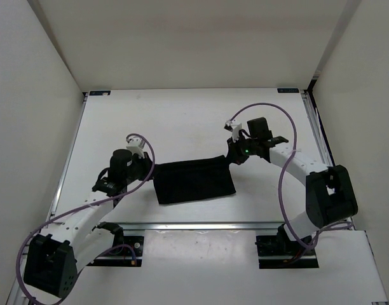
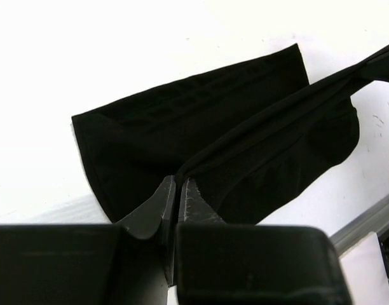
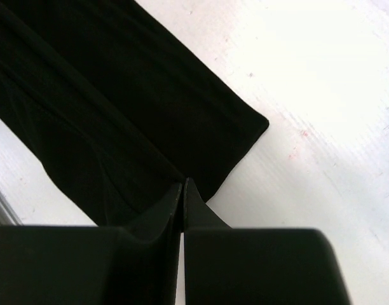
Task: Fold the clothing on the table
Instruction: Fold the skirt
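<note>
You get bright, even light with only faint shadows; the tabletop (image 2: 150, 38) blows out to near-pure white in both wrist views; the clothing (image 1: 194, 181) reads flat black, little detail; the fingers (image 3: 163, 213) look slightly soft.

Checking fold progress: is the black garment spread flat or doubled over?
Doubled over: one layer of the clothing lies flat; left gripper and right gripper pinch a raised upper layer.
</note>
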You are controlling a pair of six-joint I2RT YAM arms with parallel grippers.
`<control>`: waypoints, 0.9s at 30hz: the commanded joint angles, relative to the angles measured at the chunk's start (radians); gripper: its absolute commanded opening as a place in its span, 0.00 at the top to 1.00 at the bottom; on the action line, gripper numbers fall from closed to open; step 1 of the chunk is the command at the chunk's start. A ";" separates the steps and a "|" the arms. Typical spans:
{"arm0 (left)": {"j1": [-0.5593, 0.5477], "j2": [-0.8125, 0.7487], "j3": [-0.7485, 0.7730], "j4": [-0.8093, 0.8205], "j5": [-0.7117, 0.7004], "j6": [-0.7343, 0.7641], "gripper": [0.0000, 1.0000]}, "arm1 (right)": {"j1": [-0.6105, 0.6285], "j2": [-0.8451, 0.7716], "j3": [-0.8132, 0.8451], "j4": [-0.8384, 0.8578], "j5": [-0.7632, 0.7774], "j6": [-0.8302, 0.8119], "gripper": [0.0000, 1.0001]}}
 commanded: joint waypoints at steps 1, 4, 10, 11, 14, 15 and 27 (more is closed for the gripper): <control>0.006 0.025 0.045 0.028 -0.079 0.005 1.00 | -0.019 0.034 0.051 0.040 0.060 -0.003 1.00; 0.002 0.078 0.061 0.034 -0.085 0.007 1.00 | -0.025 0.071 0.073 0.063 0.058 -0.005 1.00; 0.006 0.151 0.085 0.057 -0.111 0.016 1.00 | -0.028 0.147 0.131 0.080 0.057 -0.001 1.00; 0.015 0.157 0.082 0.060 -0.113 0.016 1.00 | -0.035 0.165 0.151 0.080 0.064 -0.003 1.00; 0.031 0.188 0.090 0.072 -0.097 0.019 1.00 | -0.043 0.211 0.197 0.075 0.049 0.000 1.00; 0.037 0.201 0.098 0.075 -0.096 0.019 1.00 | -0.043 0.225 0.212 0.075 0.049 0.008 1.00; 0.084 0.388 0.121 0.185 -0.122 0.018 1.00 | -0.028 0.413 0.395 0.071 0.064 0.029 0.99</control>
